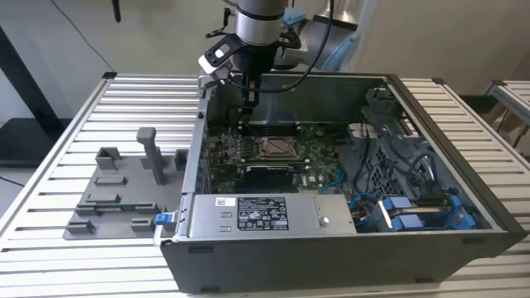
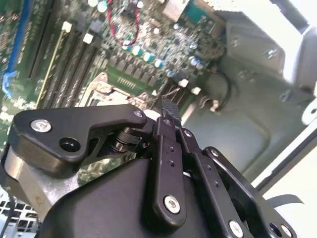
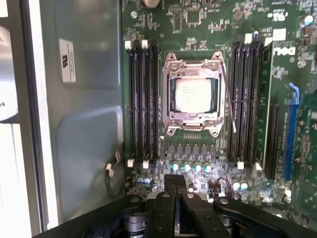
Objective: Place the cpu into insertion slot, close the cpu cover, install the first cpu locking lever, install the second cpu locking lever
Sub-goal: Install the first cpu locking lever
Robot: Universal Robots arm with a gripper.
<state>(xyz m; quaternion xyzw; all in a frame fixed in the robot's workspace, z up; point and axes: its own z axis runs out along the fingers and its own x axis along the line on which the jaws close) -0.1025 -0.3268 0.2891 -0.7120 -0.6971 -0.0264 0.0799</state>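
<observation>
The cpu (image 3: 193, 95) lies flat in the insertion slot (image 1: 273, 147) on the motherboard. The silvery cpu cover (image 3: 194, 118) is down over it, and the chip shows through its square window. A thin wire lever (image 3: 228, 101) runs along one side of the socket, its end standing slightly off the frame. Another thin wire (image 3: 160, 151) pokes out past the opposite corner. My gripper (image 3: 175, 179) hovers above the board a short way from the socket, towards the case wall, fingers shut with nothing between them. It also shows in the exterior view (image 1: 247, 110) and in the second wrist view (image 2: 168, 105).
Black memory slots (image 3: 142, 99) flank the socket on both sides. The grey case wall (image 3: 84, 99) stands close beside my gripper. A power supply (image 1: 260, 214) and blue cables (image 1: 406, 211) fill the case's near side. A grey fixture (image 1: 116, 192) sits on the slatted table.
</observation>
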